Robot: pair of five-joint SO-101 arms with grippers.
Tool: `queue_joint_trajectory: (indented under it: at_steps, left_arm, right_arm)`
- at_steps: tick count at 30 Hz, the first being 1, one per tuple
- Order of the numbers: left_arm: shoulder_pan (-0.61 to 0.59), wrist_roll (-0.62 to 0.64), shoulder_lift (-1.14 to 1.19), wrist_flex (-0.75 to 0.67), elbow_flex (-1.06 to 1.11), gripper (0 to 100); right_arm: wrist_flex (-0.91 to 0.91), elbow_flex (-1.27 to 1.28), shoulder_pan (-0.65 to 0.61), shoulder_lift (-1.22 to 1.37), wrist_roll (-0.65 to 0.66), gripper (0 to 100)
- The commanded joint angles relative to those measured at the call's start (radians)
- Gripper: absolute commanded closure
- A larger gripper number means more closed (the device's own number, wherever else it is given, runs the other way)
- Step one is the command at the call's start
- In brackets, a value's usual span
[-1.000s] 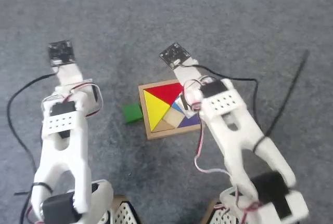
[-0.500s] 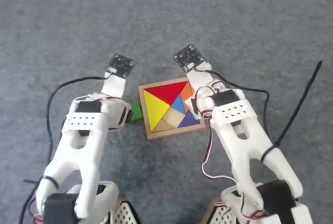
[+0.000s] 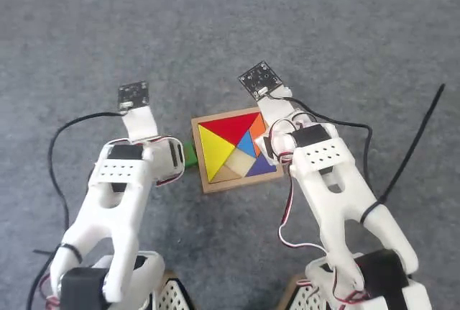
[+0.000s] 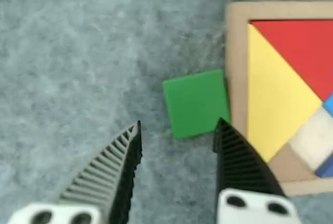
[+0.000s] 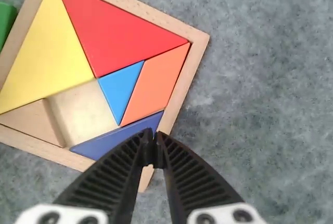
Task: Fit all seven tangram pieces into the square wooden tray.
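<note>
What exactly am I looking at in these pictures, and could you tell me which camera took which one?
These are two white robot arms, left and right, side by side on a grey mat. The high view looks down on both from a fixed camera. Each of the other two pictures comes from a camera on one arm's wrist. On the mat lies a square wooden tray holding coloured pieces, among them a red triangle, a yellow triangle and an orange piece. A green square lies outside, right beside the tray. The black left gripper is open, with the green square just beyond its fingertips. The right gripper is shut, holds nothing and hangs over the tray's edge.
</note>
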Motion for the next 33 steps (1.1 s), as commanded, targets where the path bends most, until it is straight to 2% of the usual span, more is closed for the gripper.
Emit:
queue_joint_trajectory:
  at_steps: [1,3,11,16,22,33]
  left_arm:
    - [-0.008,0.012,-0.02,-0.014,-0.007,75]
    - [-0.008,0.012,0.049,-0.015,-0.035,75]
    - [-0.008,0.005,0.364,0.13,-0.295,76]
    - [-0.029,0.003,0.364,0.13,-0.298,76]
    - [-0.147,-0.074,0.364,0.106,-0.308,79]
    - [-0.15,-0.08,0.358,0.149,-0.331,79]
  right_arm:
    - [-0.022,-0.008,0.012,-0.061,-0.006,98.9]
    - [-0.022,-0.006,0.012,-0.061,-0.008,98.9]
    - [-0.024,-0.006,0.012,-0.061,-0.006,98.9]
    - [-0.024,-0.006,0.012,-0.061,-0.006,98.9]
    - [-0.024,-0.006,0.012,-0.061,-0.006,98.9]
    - [-0.024,-0.006,0.012,-0.061,-0.006,98.9]
